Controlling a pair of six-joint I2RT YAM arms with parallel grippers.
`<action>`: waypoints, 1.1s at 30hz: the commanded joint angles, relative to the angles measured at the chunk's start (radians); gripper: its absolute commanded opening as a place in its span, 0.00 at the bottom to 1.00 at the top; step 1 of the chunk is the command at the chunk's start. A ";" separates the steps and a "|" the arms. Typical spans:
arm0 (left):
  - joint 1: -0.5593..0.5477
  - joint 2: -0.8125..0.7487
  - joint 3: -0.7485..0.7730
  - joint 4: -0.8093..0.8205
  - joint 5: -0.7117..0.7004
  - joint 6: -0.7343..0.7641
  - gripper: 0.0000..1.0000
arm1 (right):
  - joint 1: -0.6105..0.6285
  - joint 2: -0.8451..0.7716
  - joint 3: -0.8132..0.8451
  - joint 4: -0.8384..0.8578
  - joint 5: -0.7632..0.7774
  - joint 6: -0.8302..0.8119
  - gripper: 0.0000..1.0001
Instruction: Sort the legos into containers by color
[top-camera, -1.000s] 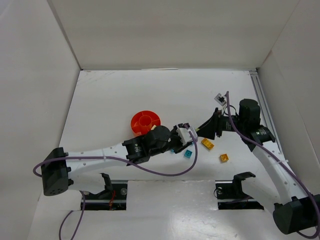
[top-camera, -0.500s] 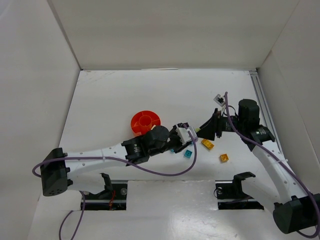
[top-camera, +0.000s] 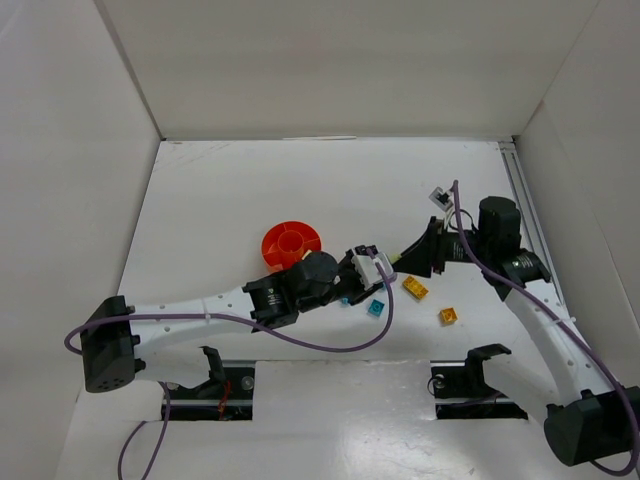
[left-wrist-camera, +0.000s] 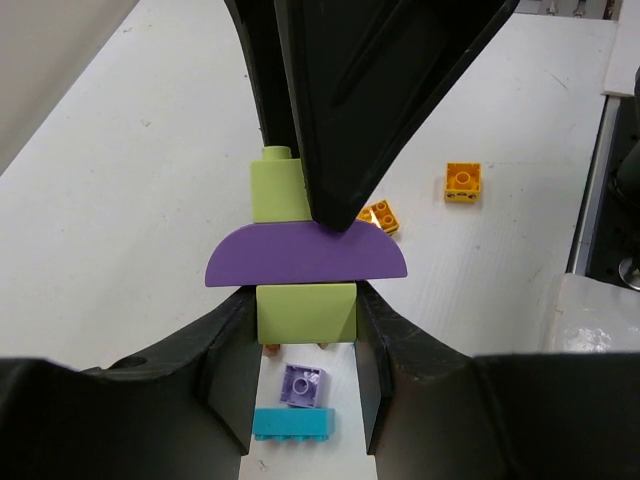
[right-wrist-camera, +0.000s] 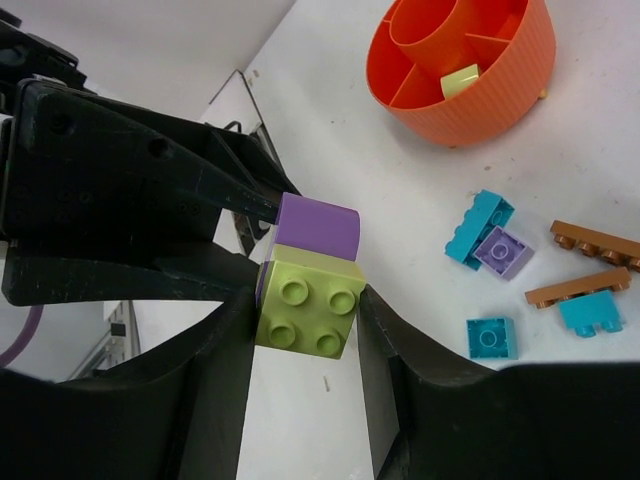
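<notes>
My left gripper (left-wrist-camera: 306, 330) is shut on a pale yellow-green brick (left-wrist-camera: 306, 310) at one end of a joined stack held above the table. A purple half-round piece (left-wrist-camera: 307, 257) sits in the middle of the stack. At its other end is a second yellow-green brick (right-wrist-camera: 308, 303), and my right gripper (right-wrist-camera: 305, 330) is shut on that one. From above, the two grippers meet tip to tip (top-camera: 385, 266), right of the orange dish (top-camera: 292, 243). One yellow-green brick (right-wrist-camera: 460, 80) lies in a wedge of the dish (right-wrist-camera: 470, 110).
Loose on the table under the grippers lie teal bricks (right-wrist-camera: 479, 226) (right-wrist-camera: 491, 337), a lilac brick (right-wrist-camera: 503, 251) and brown plates (right-wrist-camera: 594, 240). Two orange-yellow bricks (top-camera: 415, 288) (top-camera: 448, 316) lie to the right. White walls enclose the table.
The right gripper's jaws have closed in onto the yellow-green brick at its end of the stack. Both arms have barely moved; the left grip is unchanged.
</notes>
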 joint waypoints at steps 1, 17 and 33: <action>-0.003 -0.042 -0.024 0.062 0.003 -0.011 0.09 | -0.042 0.005 0.032 0.067 -0.038 -0.019 0.11; 0.074 -0.081 -0.062 -0.036 -0.171 -0.287 0.09 | -0.122 0.037 0.108 -0.091 0.013 -0.178 0.05; 0.425 0.037 0.137 -0.461 -0.216 -0.778 0.12 | -0.131 -0.060 0.099 -0.208 0.357 -0.255 0.05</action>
